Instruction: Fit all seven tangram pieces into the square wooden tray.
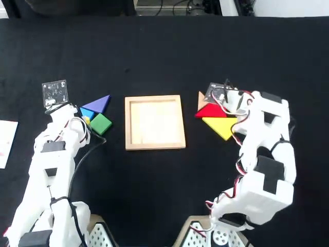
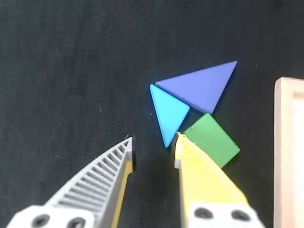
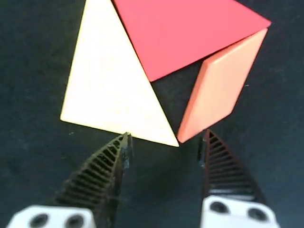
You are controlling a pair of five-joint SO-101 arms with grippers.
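Observation:
The square wooden tray (image 1: 128, 122) lies mid-table with nothing inside it. To its left sit a purple triangle (image 2: 199, 88), a light blue triangle (image 2: 168, 111) and a green square (image 2: 212, 140), all touching. My left gripper (image 2: 153, 140) is open just short of them, its yellow finger (image 2: 199, 180) at the green square's edge. Right of the tray lie a red triangle (image 3: 185, 33), a yellow triangle (image 3: 111, 90) and an orange parallelogram (image 3: 221, 88). My right gripper (image 3: 166, 136) is open, with the near corners of the yellow and orange pieces between its fingertips.
A white sheet (image 1: 6, 141) lies at the table's left edge. The tray's wooden rim (image 2: 285, 152) is close to the green square. Both arm bases stand at the front edge. Bare black cloth stretches behind and in front of the tray.

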